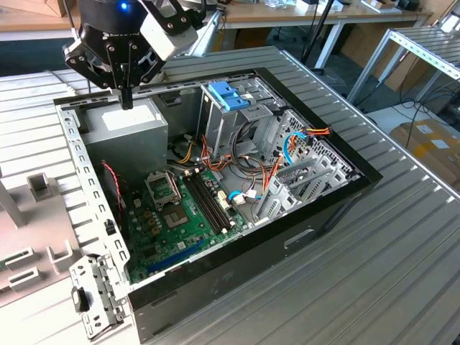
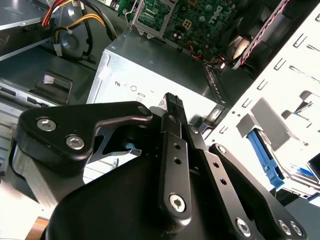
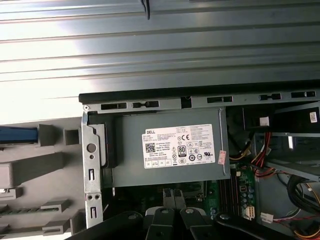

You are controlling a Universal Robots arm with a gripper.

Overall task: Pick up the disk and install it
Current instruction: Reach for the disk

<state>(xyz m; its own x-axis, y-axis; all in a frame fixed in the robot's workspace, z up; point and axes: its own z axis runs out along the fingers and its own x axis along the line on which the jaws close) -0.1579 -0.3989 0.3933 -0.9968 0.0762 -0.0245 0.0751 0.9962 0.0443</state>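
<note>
My gripper hangs over the back corner of the open computer case, just above the grey power supply. Its fingers are pressed together and hold nothing. In the first wrist view the power supply with its white sticker lies straight below the gripper. What looks like the disk shows as a blue side rail and a sliver of label in the white fixture beside the case. The same blue rail also shows in the first wrist view.
A bare blue bracket sits on top of the drive cage inside the case. The green motherboard and loose orange and blue cables cover the case floor. Grey fixture blocks and a metal bracket lie at the exterior view's left.
</note>
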